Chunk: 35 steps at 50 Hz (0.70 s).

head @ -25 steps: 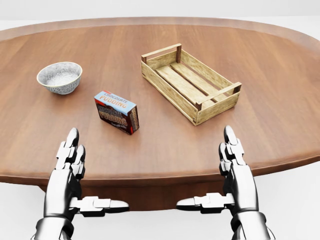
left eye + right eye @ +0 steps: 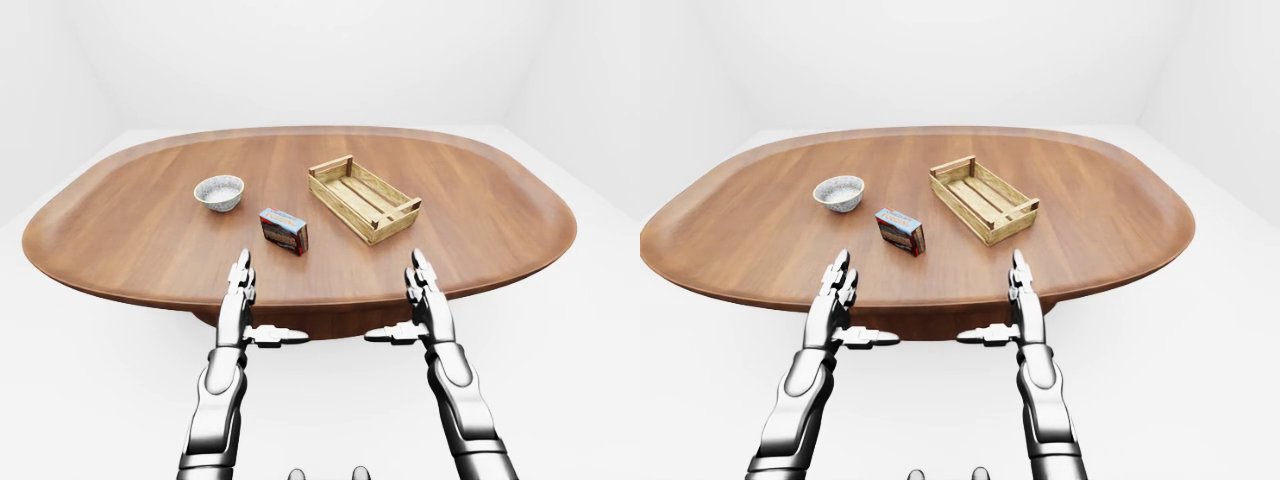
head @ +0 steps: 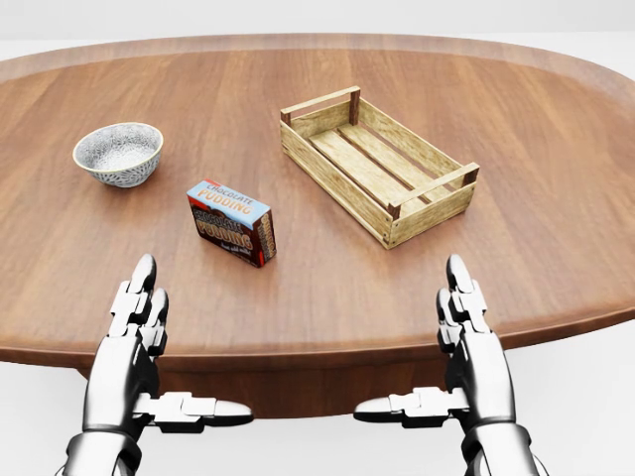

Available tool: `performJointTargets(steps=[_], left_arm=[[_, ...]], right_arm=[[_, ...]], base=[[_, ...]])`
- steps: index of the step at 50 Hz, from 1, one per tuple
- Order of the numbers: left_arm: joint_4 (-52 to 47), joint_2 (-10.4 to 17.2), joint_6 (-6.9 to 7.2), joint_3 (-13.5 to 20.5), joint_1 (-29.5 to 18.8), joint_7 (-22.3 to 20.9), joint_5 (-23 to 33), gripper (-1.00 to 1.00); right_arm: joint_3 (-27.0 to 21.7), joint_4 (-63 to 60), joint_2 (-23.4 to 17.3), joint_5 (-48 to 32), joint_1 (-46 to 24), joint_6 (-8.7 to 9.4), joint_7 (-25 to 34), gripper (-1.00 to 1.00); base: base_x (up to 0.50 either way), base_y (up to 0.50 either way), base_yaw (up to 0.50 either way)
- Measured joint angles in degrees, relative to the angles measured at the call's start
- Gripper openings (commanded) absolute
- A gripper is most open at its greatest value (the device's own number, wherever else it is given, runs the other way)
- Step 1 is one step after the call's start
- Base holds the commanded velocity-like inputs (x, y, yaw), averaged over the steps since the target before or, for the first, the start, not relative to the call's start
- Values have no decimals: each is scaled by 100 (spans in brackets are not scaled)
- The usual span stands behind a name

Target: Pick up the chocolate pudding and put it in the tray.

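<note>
While both hands hover empty at the table's (image 3: 556,129) near edge, the chocolate pudding (image 3: 231,222) box lies untouched just left of the wooden tray (image 3: 434,203), with a bowl (image 3: 118,153) farther left of it. The left hand (image 3: 135,337) and right hand (image 3: 468,342) hold fingers spread wide, so the reach appears not yet begun; next, one hand must likely extend to the box and close on it.
</note>
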Motion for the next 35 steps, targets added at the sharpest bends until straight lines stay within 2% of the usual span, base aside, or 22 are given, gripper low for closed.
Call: performJointTargets(steps=[4,6,13,18,21,30,35], left_arm=[[-2,1,-2,-1,3,-8,16,100],[9,2,-9,0,1,-11,23,100],[23,-2,-24,-8,0,-18,45,100],[43,1,-37,-6,-7,-19,57,100],[55,2,-46,-5,-9,-20,62,100],[62,5,-52,-5,-12,-20,74,100],[60,9,-48,-2,-11,-19,79,100]], right_arm=[[2,-21,-1,-18,8,9,-22,100],[0,34,0,-28,3,-49,-31,100],[-6,108,-6,-47,-1,-79,-54,100],[0,-46,-8,-50,12,47,-64,100],[-1,-23,-6,-54,8,16,-66,100],[-2,-96,-4,-58,13,72,-73,100],[-3,62,4,-63,-1,-79,-73,100]], base=[[0,0,0],[0,0,0],[0,23,0],[0,25,0],[0,25,0],[0,25,0],[0,18,0]])
